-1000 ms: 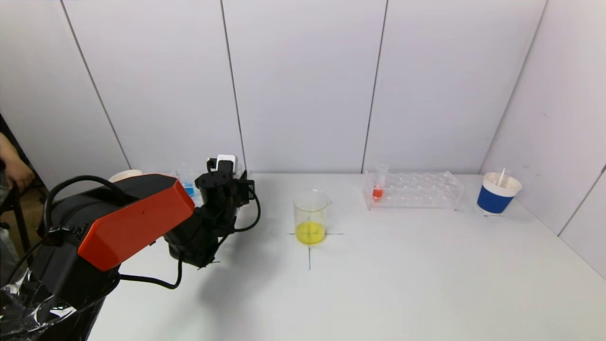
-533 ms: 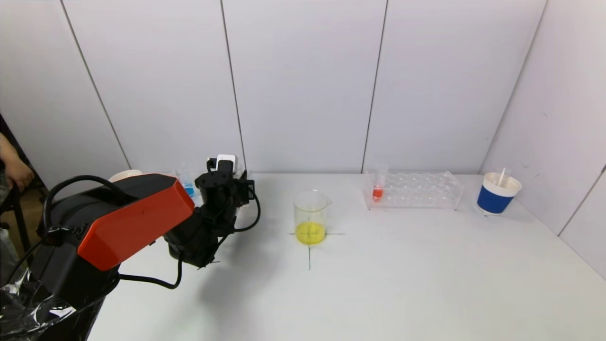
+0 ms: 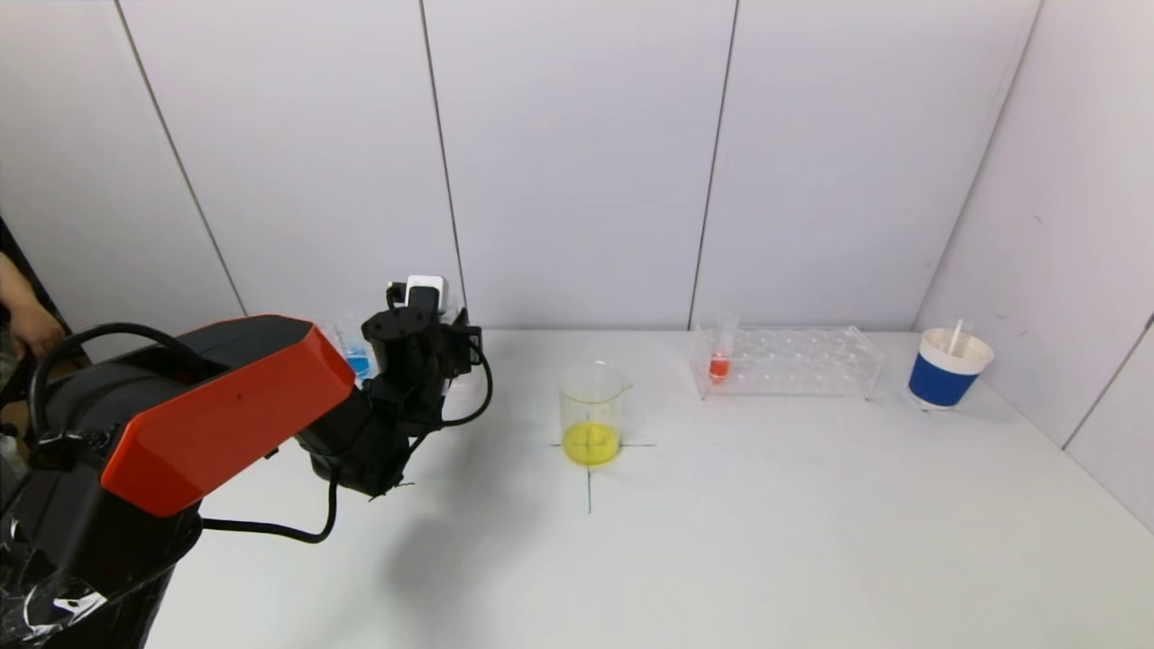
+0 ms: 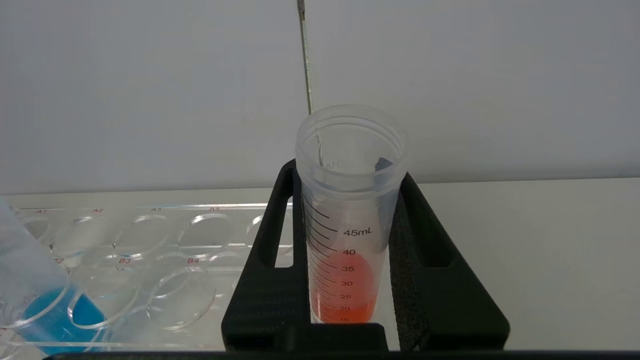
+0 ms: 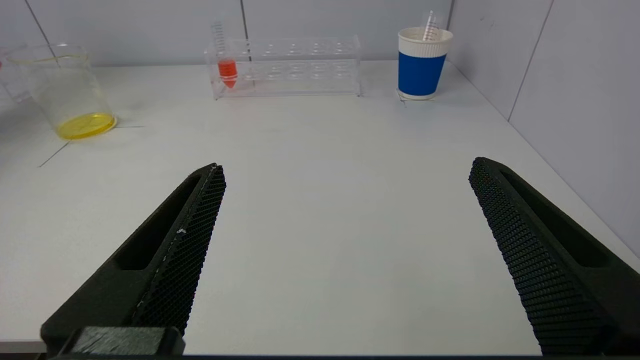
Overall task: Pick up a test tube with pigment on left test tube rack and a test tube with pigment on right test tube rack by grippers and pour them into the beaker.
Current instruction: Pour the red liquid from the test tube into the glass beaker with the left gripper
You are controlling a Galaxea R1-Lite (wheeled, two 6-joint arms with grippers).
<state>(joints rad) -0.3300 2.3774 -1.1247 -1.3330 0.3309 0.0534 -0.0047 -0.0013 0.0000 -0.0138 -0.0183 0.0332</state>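
Near the bench's far left edge, left pincer (image 4: 350, 280) pinches an orange-filled test tube (image 4: 347, 235); right pincer (image 5: 345, 260) is spread, empty; both pours into the beaker (image 3: 591, 413) remain.

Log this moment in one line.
left claw: shut on orange tube, above left rack | right claw: open, idle

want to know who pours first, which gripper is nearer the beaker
Left. The left gripper, shut on a tube of red liquid, is over the left rack beside the beaker. The right gripper sits open, farther away, near the bench's front edge.
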